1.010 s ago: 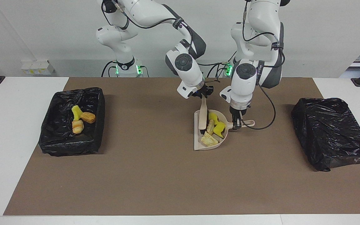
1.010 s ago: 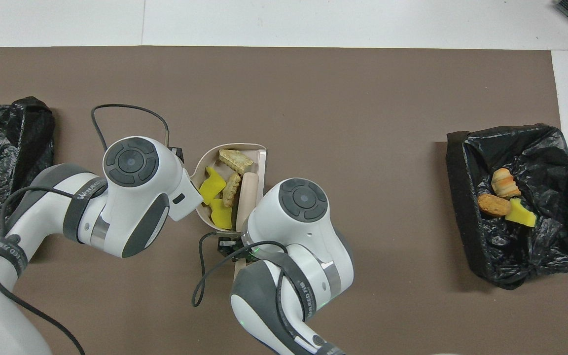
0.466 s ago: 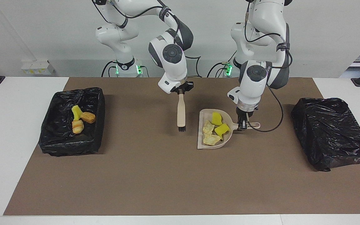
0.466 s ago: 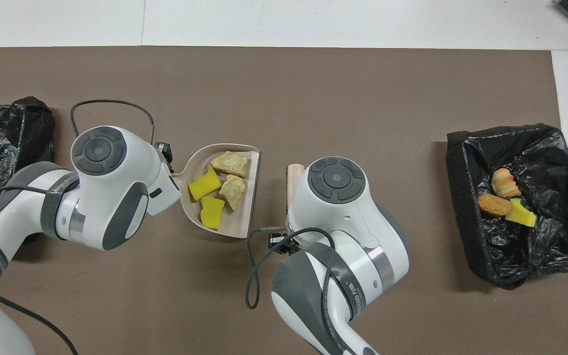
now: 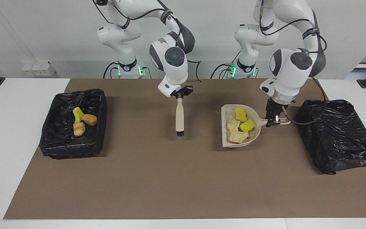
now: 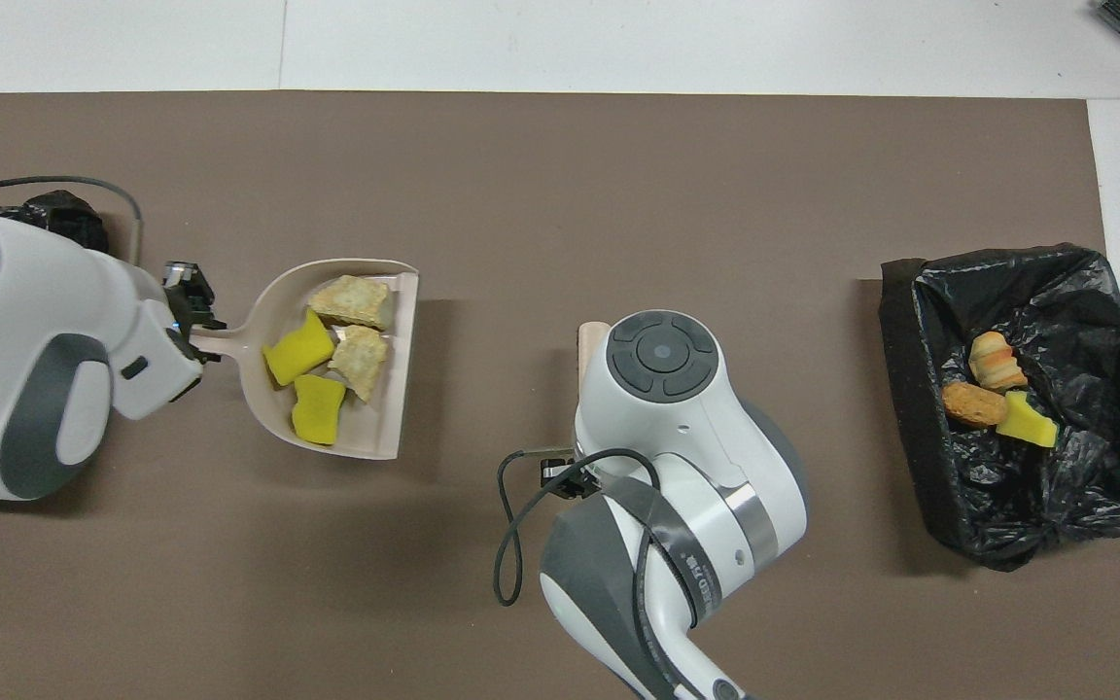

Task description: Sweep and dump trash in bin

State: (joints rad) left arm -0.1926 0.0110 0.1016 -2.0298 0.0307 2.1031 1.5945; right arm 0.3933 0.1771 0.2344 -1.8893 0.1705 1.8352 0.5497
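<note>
Facing view first: my brown mat (image 5: 157, 178) carries two black-bagged bins, one (image 5: 338, 135) at the left arm's end, one (image 5: 73, 122) at the right arm's end. Since a second ago my left arm has carried the dustpan (image 5: 238, 127) away from the mat's middle toward its own bin; the pan now hangs just beside that bin, not yet over it. I judge the sweep finished and the dump next. The left gripper (image 5: 271, 121) is clamped on the pan's handle. The right gripper (image 5: 179, 93) has drawn back with the brush (image 5: 179, 118), its fingers closed on the handle, bristles hanging down over bare mat; that arm waits.

Four pieces of trash (image 5: 238, 125) ride in the pan, two yellow, two tan; three more (image 5: 82, 121) already lie in the bin at the right arm's end.

Overhead, the left arm covers most of its bin, and the right arm hides nearly all the brush. I cannot tell whether the nearby bin's bag is open on top.
</note>
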